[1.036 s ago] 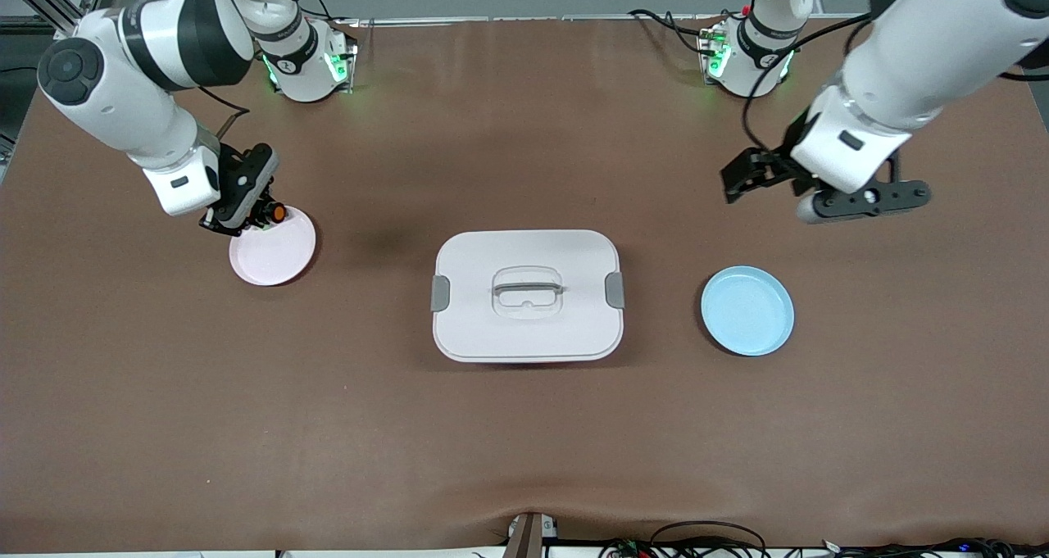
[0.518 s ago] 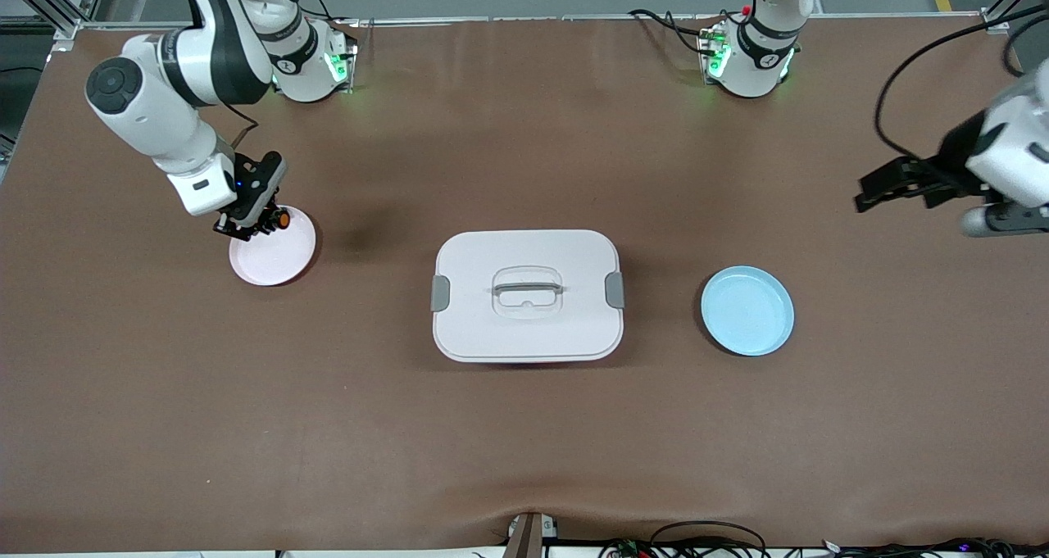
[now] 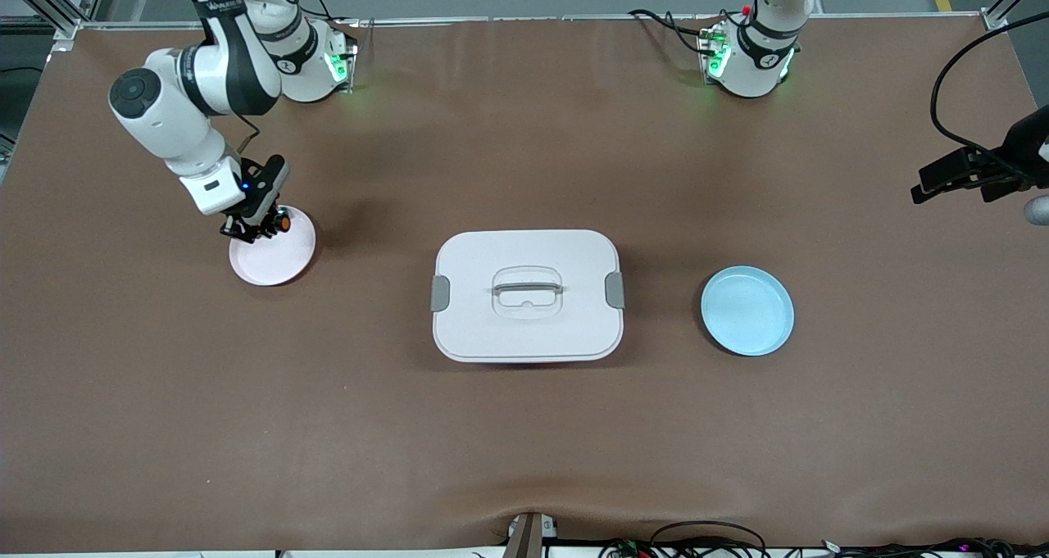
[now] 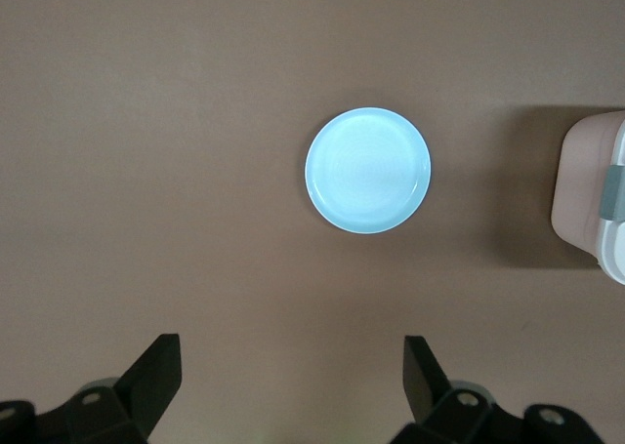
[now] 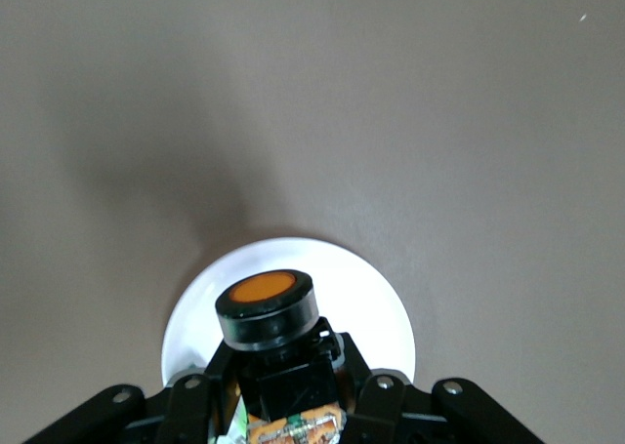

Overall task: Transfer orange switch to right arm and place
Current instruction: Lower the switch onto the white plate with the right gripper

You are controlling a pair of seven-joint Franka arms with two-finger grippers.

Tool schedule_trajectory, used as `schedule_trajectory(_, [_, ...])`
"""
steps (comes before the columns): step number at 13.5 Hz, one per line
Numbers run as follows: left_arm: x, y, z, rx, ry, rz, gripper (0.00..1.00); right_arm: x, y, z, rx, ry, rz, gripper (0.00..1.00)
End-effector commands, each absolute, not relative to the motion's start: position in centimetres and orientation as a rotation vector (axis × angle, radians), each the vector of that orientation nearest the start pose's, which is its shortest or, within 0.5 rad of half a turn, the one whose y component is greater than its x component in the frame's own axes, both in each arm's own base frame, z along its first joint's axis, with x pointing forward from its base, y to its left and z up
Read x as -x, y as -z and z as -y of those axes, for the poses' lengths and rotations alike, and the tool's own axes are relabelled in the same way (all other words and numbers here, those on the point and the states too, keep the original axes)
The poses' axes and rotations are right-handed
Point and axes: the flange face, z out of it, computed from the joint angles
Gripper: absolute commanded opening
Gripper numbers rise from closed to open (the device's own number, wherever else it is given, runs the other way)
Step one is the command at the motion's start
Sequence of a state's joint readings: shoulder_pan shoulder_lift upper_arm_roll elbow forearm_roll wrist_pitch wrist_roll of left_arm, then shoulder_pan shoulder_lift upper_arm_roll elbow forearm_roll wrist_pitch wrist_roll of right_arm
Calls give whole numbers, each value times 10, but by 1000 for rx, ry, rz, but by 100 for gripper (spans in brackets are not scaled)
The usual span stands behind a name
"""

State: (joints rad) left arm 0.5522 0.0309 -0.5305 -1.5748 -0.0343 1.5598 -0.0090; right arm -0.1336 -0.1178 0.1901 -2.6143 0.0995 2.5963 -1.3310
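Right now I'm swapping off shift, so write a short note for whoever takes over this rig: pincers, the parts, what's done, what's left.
Right pincer: shut on the orange switch, low over the pink plate, at the rim nearest the robot bases.
Left pincer: open and empty, up at the left arm's end of the table, above the blue plate; that arm waits.
White lidded box: mid-table, between the plates.
Done: the right arm has the switch.
Left: set it on the pink plate, release.
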Motion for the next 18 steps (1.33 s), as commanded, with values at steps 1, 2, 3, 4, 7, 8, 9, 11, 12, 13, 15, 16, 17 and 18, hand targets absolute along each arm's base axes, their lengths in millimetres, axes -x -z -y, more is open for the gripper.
schedule_trajectory(1, [-551, -610, -12, 3164, -29, 40, 100, -439, -280, -2, 2480, 118, 1956, 0])
schedule_trajectory(2, [-551, -611, -11, 3164, -27, 38, 100, -439, -275, -1, 2481, 116, 1950, 0])
schedule_trajectory(3, [-551, -611, -11, 3166, -27, 38, 100, -439, -270, 0, 2479, 115, 1947, 0])
schedule_trajectory(4, [-552, -610, -10, 3167, -27, 36, 100, -439, -264, 1, 2479, 113, 1942, 0])
schedule_trajectory(7, [-553, -610, -2, 3168, -14, 9, 100, -441, -241, 4, 2484, 122, 1927, 0])
schedule_trajectory(8, [-553, -609, -4, 3166, -14, 16, 100, -441, -232, 8, 2487, 129, 1923, 0])
schedule_trajectory(9, [-553, -610, -1, 3165, -13, 7, 100, -442, -224, 10, 2488, 137, 1924, 0])
schedule_trajectory(11, [-552, -611, -2, 3167, -10, 9, 100, -441, -210, 10, 2484, 144, 1930, 0])
schedule_trajectory(12, [-552, -612, -1, 3168, -7, 4, 100, -441, -204, 9, 2478, 148, 1945, 0])
schedule_trajectory(13, [-552, -613, 0, 3169, -5, 1, 100, -441, -199, 10, 2477, 145, 1943, 0])
schedule_trajectory(15, [-552, -613, 0, 3170, -5, -1, 100, -441, -196, 9, 2477, 148, 1944, 0])
schedule_trajectory(16, [-552, -612, 4, 3170, -7, -11, 100, -440, -195, 11, 2478, 144, 1940, 0])
schedule_trajectory(17, [-552, -612, 4, 3170, -7, -11, 100, -441, -195, 11, 2478, 145, 1939, 0])
schedule_trajectory(18, [-552, -612, 7, 3168, -7, -18, 100, -441, -195, 12, 2480, 143, 1938, 0])
